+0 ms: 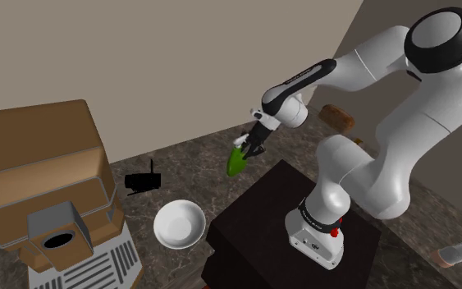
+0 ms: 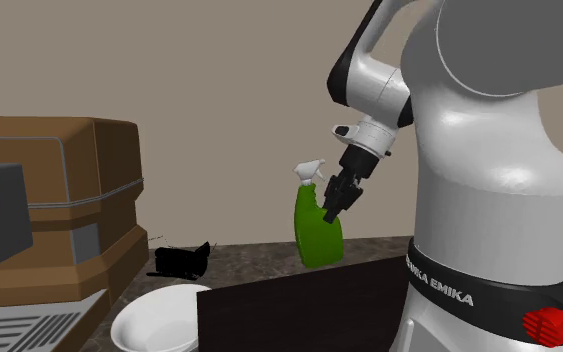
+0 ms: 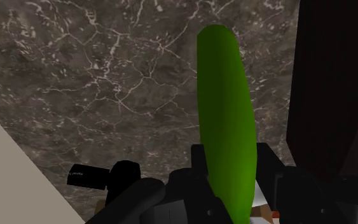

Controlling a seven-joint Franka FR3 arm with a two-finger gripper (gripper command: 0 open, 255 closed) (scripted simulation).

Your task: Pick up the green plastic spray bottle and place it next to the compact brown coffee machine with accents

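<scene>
The black fingers (image 2: 332,207) are clamped on the body of the tilted green spray bottle (image 2: 318,235) over the dark marbled counter (image 1: 184,160).

Stand (image 1: 253,215) on the counter (image 1: 189,164), bowl (image 1: 179,223) just left of the stand in the shoulder view, coffee machine (image 1: 48,189) farther left, small object (image 1: 143,181) left and farther back, spray bottle (image 1: 236,161) in the clasp of the gripper (image 1: 250,148) past the stand's far edge, seemingly lifted.

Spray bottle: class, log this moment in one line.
jaws: shut on green spray bottle | brown coffee machine: apart | placement: pending
</scene>
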